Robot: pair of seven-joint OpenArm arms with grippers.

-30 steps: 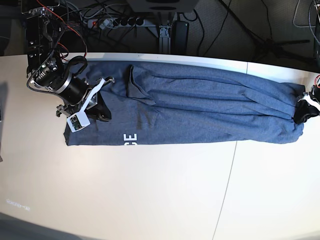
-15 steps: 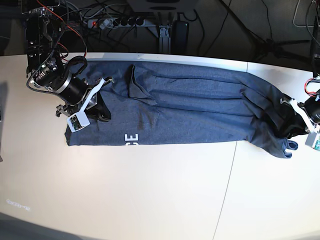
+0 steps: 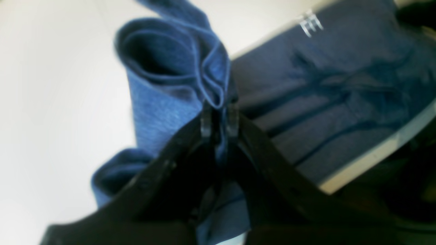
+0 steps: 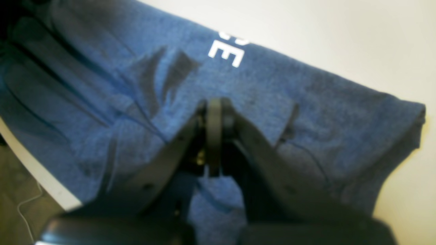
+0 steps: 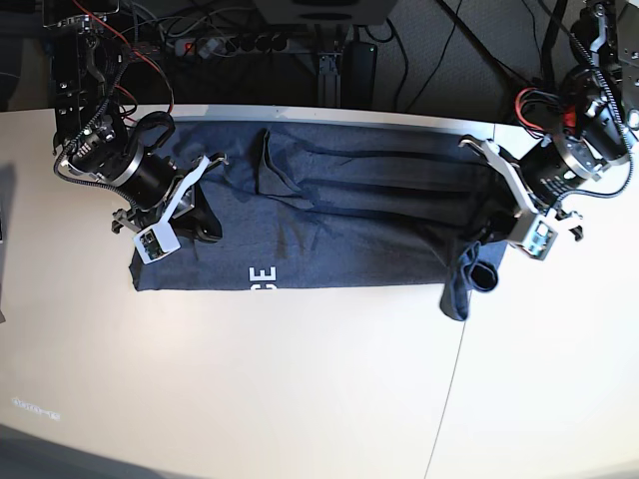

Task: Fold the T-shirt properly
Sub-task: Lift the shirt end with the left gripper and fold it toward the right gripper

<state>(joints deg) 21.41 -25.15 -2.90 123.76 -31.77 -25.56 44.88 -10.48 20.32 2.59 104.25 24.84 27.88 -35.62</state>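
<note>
The T-shirt (image 5: 339, 225) lies stretched lengthwise across the far half of the pale surface (image 5: 300, 389), white letters (image 5: 263, 275) showing near its front edge; the left end effector (image 3: 218, 117) is pinching a bunched fold of the blue cloth, which curls up into a loop just beyond its tips; that end of the shirt droops in a crumpled flap; the right end effector (image 4: 214, 115) is pressed together, held above the flat cloth at the opposite end; whether it grips any fabric I cannot tell.
</note>
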